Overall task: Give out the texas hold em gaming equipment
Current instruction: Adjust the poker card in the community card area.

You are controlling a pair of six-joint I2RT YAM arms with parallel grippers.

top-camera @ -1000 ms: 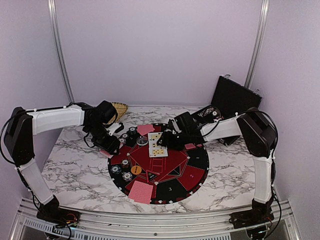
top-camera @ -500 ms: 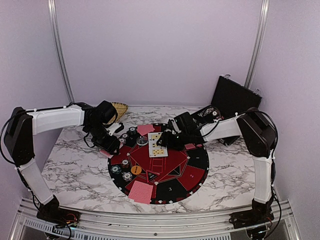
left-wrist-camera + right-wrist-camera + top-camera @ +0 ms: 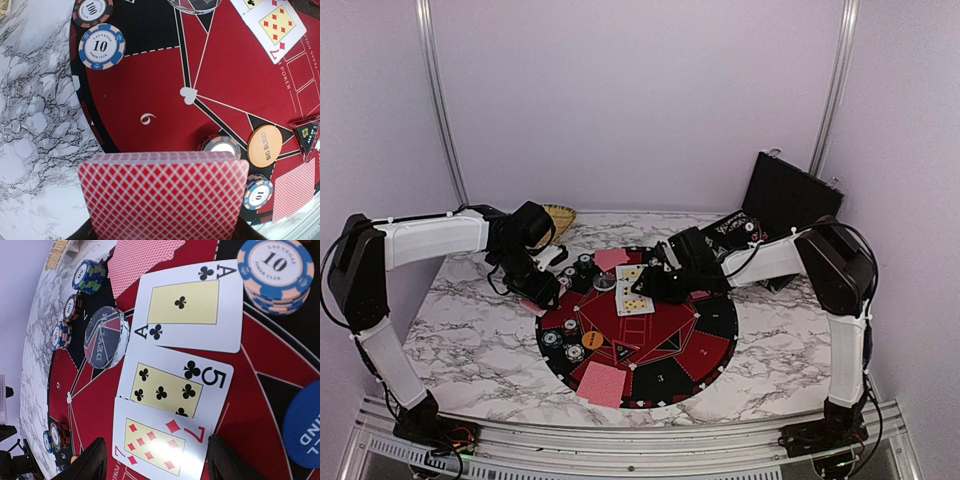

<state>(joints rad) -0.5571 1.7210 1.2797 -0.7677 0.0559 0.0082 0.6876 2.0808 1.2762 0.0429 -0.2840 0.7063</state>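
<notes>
Your left claw (image 3: 538,292) grips the red-backed deck (image 3: 165,195) while your right claw (image 3: 159,460) hangs open above the seven of diamonds (image 3: 160,440).

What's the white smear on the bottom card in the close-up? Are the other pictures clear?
Right wrist view: glare washes out the middle of the seven of diamonds; the ace of clubs reads cleanly. Left wrist view: even light, the red-backed deck looms large at the bottom. Top view: face-up cards tiny, unreadable.
</notes>
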